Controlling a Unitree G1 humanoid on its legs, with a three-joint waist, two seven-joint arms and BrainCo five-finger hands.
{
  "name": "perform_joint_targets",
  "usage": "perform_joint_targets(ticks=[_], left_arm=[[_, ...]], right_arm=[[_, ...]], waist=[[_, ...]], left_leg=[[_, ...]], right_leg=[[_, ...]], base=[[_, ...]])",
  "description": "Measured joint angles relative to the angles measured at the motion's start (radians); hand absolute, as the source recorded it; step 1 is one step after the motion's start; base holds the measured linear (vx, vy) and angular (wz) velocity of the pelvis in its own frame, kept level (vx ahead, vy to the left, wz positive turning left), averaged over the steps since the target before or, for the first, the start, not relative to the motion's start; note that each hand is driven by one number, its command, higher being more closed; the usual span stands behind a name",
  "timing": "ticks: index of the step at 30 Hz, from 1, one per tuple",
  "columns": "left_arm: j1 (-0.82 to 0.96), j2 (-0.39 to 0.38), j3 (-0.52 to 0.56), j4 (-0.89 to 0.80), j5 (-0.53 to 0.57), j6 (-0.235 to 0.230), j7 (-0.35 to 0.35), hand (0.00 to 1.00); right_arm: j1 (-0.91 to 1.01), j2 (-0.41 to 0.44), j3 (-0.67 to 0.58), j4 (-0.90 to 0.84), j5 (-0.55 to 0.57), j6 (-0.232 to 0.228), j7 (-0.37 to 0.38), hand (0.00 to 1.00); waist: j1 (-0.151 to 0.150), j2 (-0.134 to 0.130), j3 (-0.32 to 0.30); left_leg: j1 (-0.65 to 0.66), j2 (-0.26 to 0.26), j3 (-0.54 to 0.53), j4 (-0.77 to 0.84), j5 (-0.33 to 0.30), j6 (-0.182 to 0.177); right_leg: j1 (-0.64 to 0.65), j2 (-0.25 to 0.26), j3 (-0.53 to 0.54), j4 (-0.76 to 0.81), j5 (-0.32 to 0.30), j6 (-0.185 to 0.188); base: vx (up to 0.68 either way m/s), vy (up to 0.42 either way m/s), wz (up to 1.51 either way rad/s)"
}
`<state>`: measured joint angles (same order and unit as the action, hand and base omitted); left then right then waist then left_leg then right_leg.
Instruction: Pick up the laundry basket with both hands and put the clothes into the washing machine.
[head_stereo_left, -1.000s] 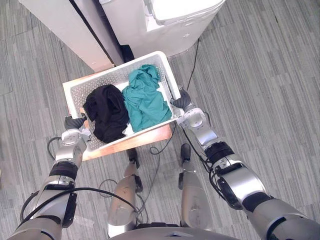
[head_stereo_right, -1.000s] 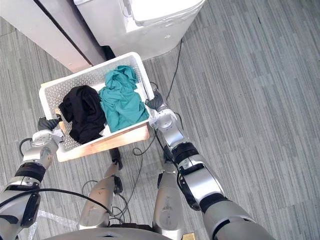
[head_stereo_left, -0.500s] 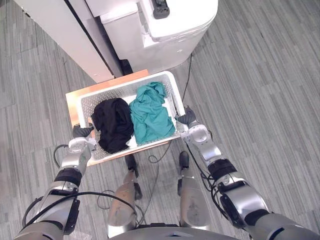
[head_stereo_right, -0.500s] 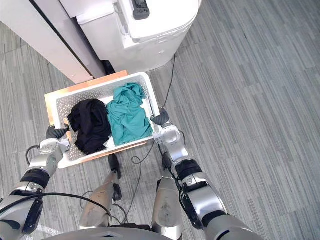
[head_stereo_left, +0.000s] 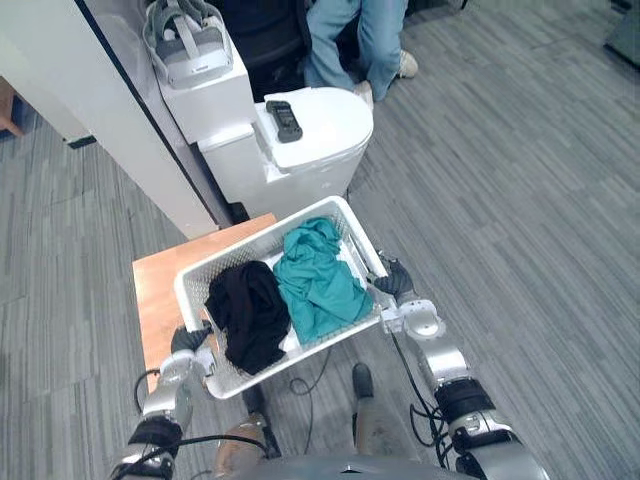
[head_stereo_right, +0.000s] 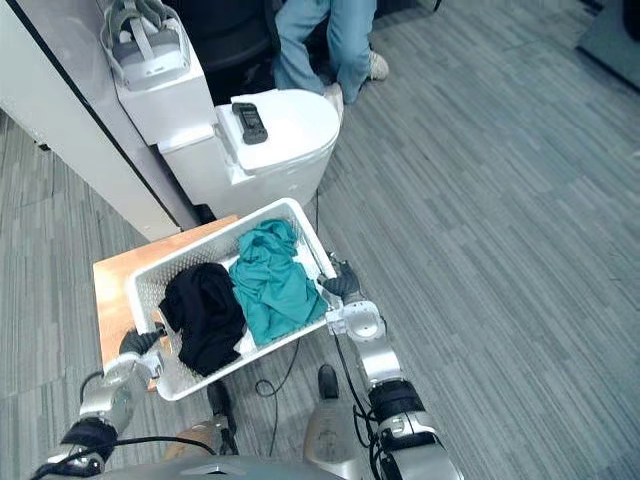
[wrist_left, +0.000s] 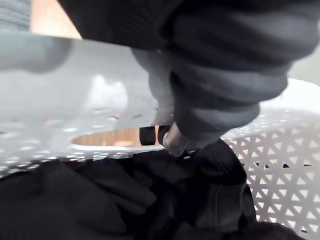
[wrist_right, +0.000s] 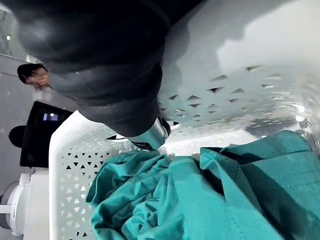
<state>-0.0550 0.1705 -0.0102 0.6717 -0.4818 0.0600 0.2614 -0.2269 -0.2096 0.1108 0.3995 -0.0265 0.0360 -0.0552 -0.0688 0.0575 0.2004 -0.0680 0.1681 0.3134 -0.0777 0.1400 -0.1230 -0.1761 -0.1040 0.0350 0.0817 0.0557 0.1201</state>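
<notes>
Though basket (head_stereo_left: 262, 240) hides most fingers (wrist_left: 172, 142) | left hand (head_stereo_left: 186, 342), right hand (head_stereo_left: 397, 281): curled round rim

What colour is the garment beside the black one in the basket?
The garment is teal, best seen in the right wrist view.

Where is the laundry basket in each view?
Left eye view: laundry basket centre, slightly left.
Right eye view: lower left of centre.
Left wrist view: its rim crosses the middle.
Right wrist view: its wall, upper right.
Shared landmark: black garment and teal garment inside.
</notes>
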Motion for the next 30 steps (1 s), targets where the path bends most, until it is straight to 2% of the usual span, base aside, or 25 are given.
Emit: perform_joint_targets(ticks=[3, 4, 5, 6, 7, 8, 9, 10, 11, 12, 14, 15, 16, 17, 18, 19, 22, 24, 25, 26, 27, 28, 29, 30], left_arm=[[0.051, -0.02, 0.012, 0.0, -0.009, -0.004, -0.006, 1.0], [0.063, -0.028, 0.013, -0.003, -0.009, -0.004, -0.008, 1.0], [0.069, -0.033, 0.015, -0.009, -0.009, -0.005, -0.008, 1.0], [0.08, -0.034, 0.012, -0.023, -0.009, -0.005, -0.012, 1.0], [0.079, -0.037, 0.019, -0.031, -0.008, -0.004, -0.019, 1.0], [0.081, -0.049, 0.026, -0.032, -0.008, -0.004, -0.021, 1.0], [0.1, -0.079, 0.05, -0.036, -0.008, -0.016, -0.026, 1.0], [0.13, -0.083, 0.045, -0.047, -0.008, -0.017, -0.029, 1.0], [0.152, -0.083, 0.044, -0.077, -0.008, -0.018, -0.038, 1.0], [0.15, -0.08, 0.047, -0.089, -0.008, -0.018, -0.039, 1.0], [0.153, -0.058, 0.047, -0.113, -0.008, -0.018, -0.039, 1.0], [0.155, -0.055, 0.047, -0.119, -0.008, -0.018, -0.04, 1.0], [0.162, -0.058, 0.048, -0.151, -0.008, -0.017, -0.042, 1.0], [0.168, -0.057, 0.047, -0.168, -0.007, -0.016, -0.042, 1.0], [0.169, -0.052, 0.047, -0.171, -0.006, -0.013, -0.042, 1.0], [0.188, -0.045, 0.041, -0.176, -0.005, -0.009, -0.042, 1.0], [0.199, -0.027, 0.01, -0.2, 0.009, 0.0, -0.046, 1.0], [0.2, -0.024, -0.008, -0.218, 0.039, 0.01, -0.047, 1.0], [0.201, -0.022, -0.016, -0.22, 0.064, 0.012, -0.051, 1.0], [0.2, -0.021, -0.018, -0.223, 0.088, 0.017, -0.053, 1.0], [0.2, -0.02, -0.018, -0.225, 0.101, 0.02, -0.055, 1.0], [0.202, -0.021, -0.014, -0.226, 0.122, 0.027, -0.061, 1.0], [0.202, -0.026, -0.011, -0.228, 0.145, 0.03, -0.069, 1.0], [0.207, -0.022, 0.001, -0.234, 0.156, 0.03, -0.073, 1.0]], right_arm=[[0.044, 0.0, -0.001, -0.041, 0.0, 0.0, 0.026, 1.0], [0.066, -0.001, -0.008, -0.07, 0.0, 0.0, 0.028, 1.0], [0.073, -0.001, -0.011, -0.08, 0.0, 0.0, 0.028, 1.0], [0.081, -0.001, -0.015, -0.084, 0.002, -0.001, 0.028, 1.0], [0.085, 0.008, -0.02, -0.089, 0.003, -0.006, 0.029, 1.0], [0.085, 0.006, -0.02, -0.094, 0.003, -0.006, 0.029, 1.0], [0.096, -0.002, -0.023, -0.111, 0.003, -0.007, 0.029, 1.0], [0.108, -0.002, -0.034, -0.112, 0.019, -0.013, 0.027, 1.0], [0.118, 0.003, -0.037, -0.117, 0.029, -0.026, 0.027, 1.0], [0.119, 0.009, -0.043, -0.117, 0.031, -0.032, 0.026, 1.0], [0.122, 0.027, -0.046, -0.119, 0.039, -0.038, 0.024, 1.0], [0.127, 0.032, -0.046, -0.13, 0.039, -0.04, 0.024, 1.0], [0.139, 0.029, -0.047, -0.153, 0.039, -0.041, 0.024, 1.0], [0.156, 0.046, -0.069, -0.153, 0.042, -0.044, 0.024, 1.0], [0.173, 0.064, -0.082, -0.155, 0.048, -0.043, 0.024, 1.0], [0.224, 0.083, -0.095, -0.176, 0.062, -0.041, 0.024, 1.0], [0.328, 0.095, -0.114, -0.246, 0.094, -0.044, 0.023, 1.0], [0.376, 0.114, -0.143, -0.265, 0.102, -0.044, 0.02, 1.0], [0.402, 0.128, -0.156, -0.275, 0.102, -0.046, 0.02, 1.0], [0.427, 0.142, -0.164, -0.281, 0.103, -0.052, 0.02, 1.0], [0.441, 0.149, -0.166, -0.289, 0.103, -0.051, 0.018, 1.0], [0.457, 0.158, -0.17, -0.297, 0.103, -0.051, 0.017, 1.0], [0.468, 0.166, -0.17, -0.3, 0.103, -0.051, 0.011, 1.0], [0.467, 0.175, -0.17, -0.298, 0.103, -0.051, 0.01, 1.0]], waist=[[0.004, 0.001, -0.009], [0.005, 0.006, -0.013], [0.003, 0.01, -0.015], [0.0, 0.025, -0.013], [0.006, 0.016, -0.014], [0.013, 0.015, -0.014], [0.023, 0.027, -0.013], [0.025, 0.047, -0.025], [0.01, 0.06, -0.033], [0.006, 0.07, -0.039], [-0.01, 0.039, -0.046], [-0.018, 0.04, -0.048], [-0.023, 0.053, -0.048], [-0.02, 0.051, -0.044], [-0.014, 0.029, -0.04], [-0.024, 0.005, -0.053], [-0.046, -0.036, -0.052], [-0.044, -0.053, -0.044], [-0.045, -0.063, -0.038], [-0.047, -0.075, -0.031], [-0.047, -0.081, -0.028], [-0.047, -0.083, -0.026], [-0.044, -0.074, -0.017], [-0.026, -0.086, -0.024]], left_leg=[[-0.039, 0.025, -0.028, 0.058, -0.012, -0.011], [-0.088, 0.041, -0.06, 0.118, -0.028, 0.0], [-0.115, 0.05, -0.078, 0.149, -0.028, -0.001], [-0.146, 0.07, -0.128, 0.164, -0.01, -0.012], [-0.18, 0.061, -0.157, 0.273, -0.08, -0.014], [-0.235, 0.057, -0.18, 0.473, -0.178, 0.003], [-0.267, 0.03, -0.207, 0.766, -0.286, 0.017], [-0.223, -0.006, -0.215, 0.882, -0.306, -0.002], [-0.177, -0.031, -0.236, 0.878, -0.347, 0.004], [-0.17, -0.041, -0.247, 0.85, -0.354, 0.001], [-0.116, -0.098, -0.264, 0.708, -0.372, 0.001], [-0.099, -0.106, -0.282, 0.678, -0.395, 0.005], [-0.083, -0.102, -0.308, 0.646, -0.462, 0.018], [-0.07, -0.085, -0.315, 0.598, -0.531, 0.05], [-0.07, -0.092, -0.302, 0.594, -0.525, 0.051], [-0.078, -0.111, -0.306, 0.58, -0.517, 0.066], [-0.108, -0.148, -0.297, 0.582, -0.489, 0.088], [-0.112, -0.161, -0.272, 0.583, -0.477, 0.096], [-0.111, -0.163, -0.252, 0.585, -0.474, 0.102], [-0.11, -0.161, -0.225, 0.591, -0.471, 0.105], [-0.109, -0.158, -0.213, 0.596, -0.466, 0.114], [-0.1, -0.143, -0.192, 0.587, -0.456, 0.122], [-0.084, -0.097, -0.131, 0.545, -0.431, 0.142], [-0.07, -0.055, -0.054, 0.509, -0.407, 0.149]], right_leg=[[-0.006, 0.019, -0.023, 0.015, -0.012, -0.014], [-0.023, 0.027, -0.048, 0.04, -0.022, -0.027], [-0.037, 0.033, -0.061, 0.064, -0.03, -0.038], [-0.054, 0.061, -0.076, 0.101, -0.046, -0.066], [-0.067, 0.037, -0.102, 0.116, -0.059, -0.069], [-0.08, 0.029, -0.097, 0.142, -0.061, -0.069], [-0.074, 0.021, -0.069, 0.17, -0.063, -0.067], [-0.066, 0.022, -0.04, 0.175, -0.058, -0.06], [-0.072, 0.029, -0.018, 0.177, -0.049, -0.05], [-0.075, 0.031, -0.01, 0.176, -0.042, -0.046], [-0.074, 0.008, 0.026, 0.093, -0.012, -0.049], [-0.073, 0.005, 0.03, 0.069, 0.007, -0.051], [-0.086, 0.025, 0.03, 0.055, 0.044, -0.043], [-0.1, 0.047, 0.043, 0.051, 0.065, -0.033], [-0.098, 0.039, 0.057, 0.044, 0.067, -0.036], [-0.089, 0.028, 0.07, 0.008, 0.067, -0.036], [-0.095, 0.004, 0.099, -0.028, 0.066, -0.039], [-0.101, -0.002, 0.134, -0.041, 0.063, -0.056], [-0.102, -0.002, 0.15, -0.05, 0.051, -0.074], [-0.104, 0.001, 0.148, -0.057, 0.023, -0.115], [-0.108, 0.006, 0.138, -0.06, -0.008, -0.161], [-0.113, 0.015, 0.108, -0.063, -0.084, -0.233], [-0.126, 0.019, 0.031, -0.037, -0.144, -0.179], [-0.185, 0.023, -0.077, 0.102, -0.093, -0.152]], base=[[0.01, -0.071, 0.16], [-0.03, -0.089, 0.4], [-0.03, -0.142, 0.61], [-0.04, -0.091, 0.67], [-0.06, -0.061, 0.5], [-0.08, 0.024, 0.02], [-0.05, 0.065, -0.48], [-0.06, 0.119, -0.62], [-0.06, 0.13, -0.48], [-0.15, 0.118, -0.32], [-0.18, 0.092, -0.14], [-0.23, 0.137, -0.1], [-0.3, 0.194, -0.27], [-0.27, 0.174, -0.38], [-0.27, 0.151, -0.26], [-0.19, 0.099, 0.0], [-0.17, 0.1, 0.06], [-0.12, 0.084, -0.27], [-0.1, 0.089, -0.43], [-0.1, 0.097, -0.48], [-0.09, 0.106, -0.62], [-0.12, 0.07, -0.88], [-0.17, 0.05, -1.55], [-0.17, -0.002, -1.56]])
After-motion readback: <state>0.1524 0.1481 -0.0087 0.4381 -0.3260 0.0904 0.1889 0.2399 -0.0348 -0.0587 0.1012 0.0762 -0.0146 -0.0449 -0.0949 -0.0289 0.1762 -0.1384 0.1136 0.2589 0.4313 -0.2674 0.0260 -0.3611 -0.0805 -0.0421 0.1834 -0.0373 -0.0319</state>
